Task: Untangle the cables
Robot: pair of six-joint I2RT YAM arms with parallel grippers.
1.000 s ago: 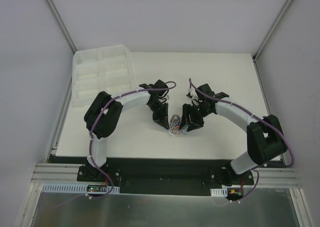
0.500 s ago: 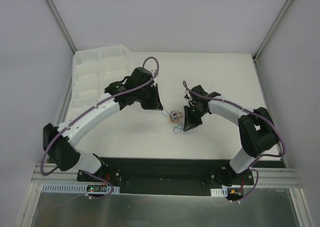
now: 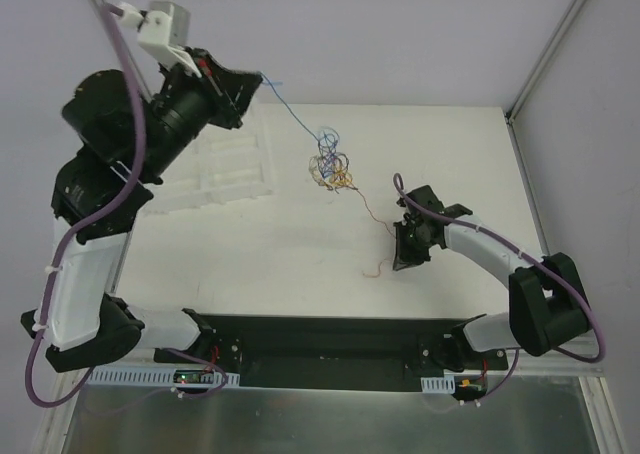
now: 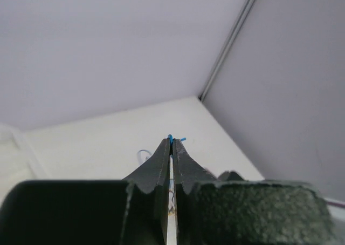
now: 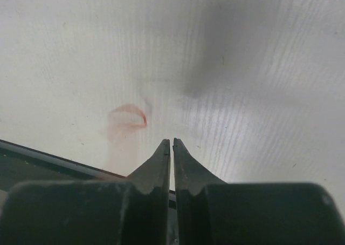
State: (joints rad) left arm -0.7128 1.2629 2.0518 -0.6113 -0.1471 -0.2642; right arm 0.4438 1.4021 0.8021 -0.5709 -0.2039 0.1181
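Cables (image 3: 330,166) hang from clamped left pincer (image 4: 171,143); right pincer (image 5: 172,143) closed, perhaps pinching one

Soft, even light; faint shadows.

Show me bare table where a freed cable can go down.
Free: the far right corner of the table, and the near strip between tray and right gripper. Crowded: the middle, where the cables stretch toward the left gripper.
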